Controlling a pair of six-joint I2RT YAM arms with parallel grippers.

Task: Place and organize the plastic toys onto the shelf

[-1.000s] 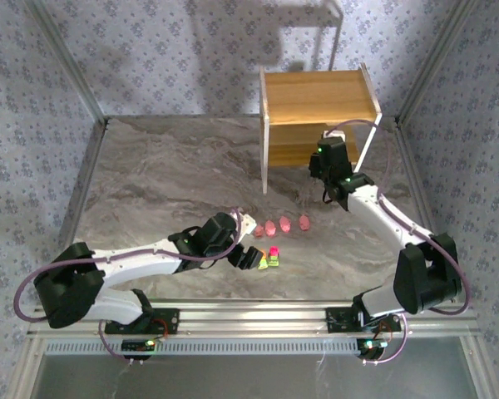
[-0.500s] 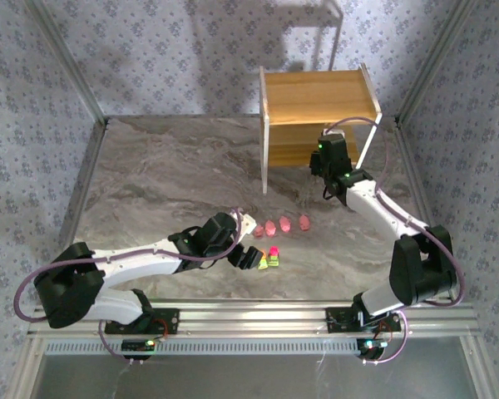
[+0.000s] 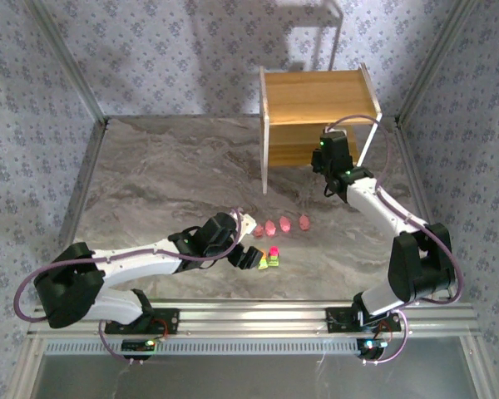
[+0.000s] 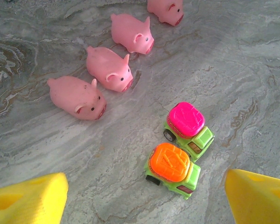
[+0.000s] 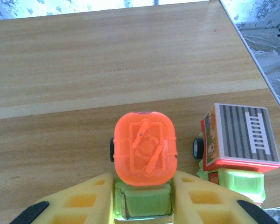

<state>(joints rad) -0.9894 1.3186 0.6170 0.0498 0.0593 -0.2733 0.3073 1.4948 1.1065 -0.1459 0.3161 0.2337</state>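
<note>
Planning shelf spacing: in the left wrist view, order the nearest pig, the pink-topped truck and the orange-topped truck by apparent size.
1. Nearest pig, marginally the longest.
2-3. Orange-topped truck and pink-topped truck: alike; the orange one sits closer to the camera, so no ranking.

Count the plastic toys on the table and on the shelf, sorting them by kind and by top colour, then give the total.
Pink pigs: 4
Orange-topped trucks: 2
Pink-topped truck: 1
Grey-topped truck: 1
Total: 8
</note>
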